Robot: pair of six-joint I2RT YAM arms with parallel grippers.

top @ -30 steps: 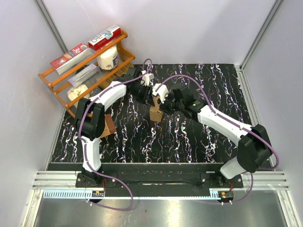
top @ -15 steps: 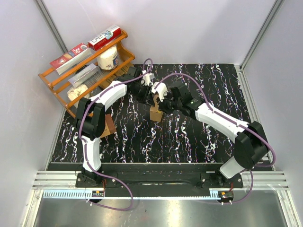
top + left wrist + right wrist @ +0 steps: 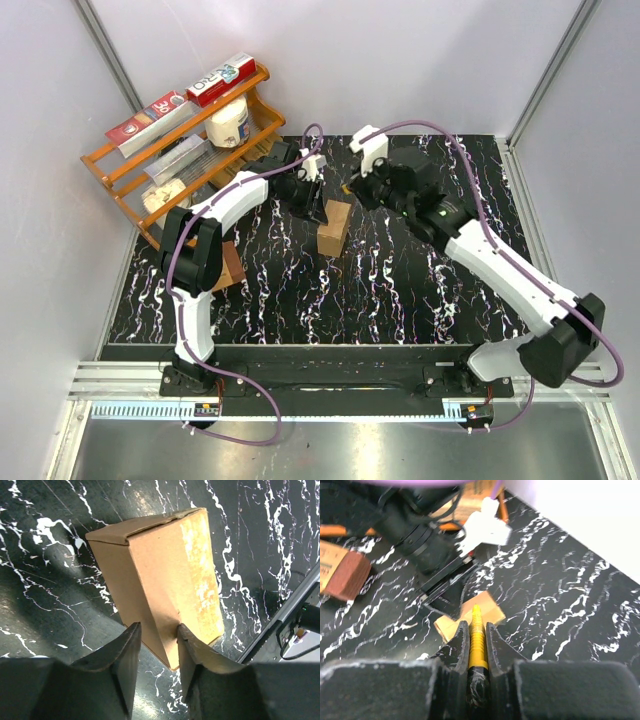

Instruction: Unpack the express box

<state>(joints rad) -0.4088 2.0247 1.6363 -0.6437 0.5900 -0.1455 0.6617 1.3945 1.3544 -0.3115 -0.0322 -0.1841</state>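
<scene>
The left gripper (image 3: 316,205) reaches across the black marbled table (image 3: 400,290) and is partly open at the express box (image 3: 333,228), which stands directly at its fingertips. In the left wrist view the two dark fingers (image 3: 127,650) straddle one lower corner of the box (image 3: 165,575), one pad on each adjoining cardboard face, with only a narrow gap between them, filled by the box's edge. From there the box leans away from the gripper, its top flap edge at the far end and a paler, scuffed strip running down the face by the right-hand finger. The right gripper (image 3: 352,186) hangs above the table just beyond the box, clear of it and close to the left gripper's tip. Its jaws are nearly together, pinching a slim yellow tool (image 3: 476,625) whose shaft runs straight out between the fingers, with a black section further back in the grip. In the right wrist view the box (image 3: 492,611) lies just past the tool's tip and below it; whether the tip touches the cardboard cannot be told. The left arm's black wrist sits to the left of the right gripper. A darker reddish-brown box (image 3: 230,265) lies well behind the left gripper, beside that arm's elbow, and a wooden rack (image 3: 97,152) holding cartons and a white jar stands off to the left gripper's left, at the table's far corner
</scene>
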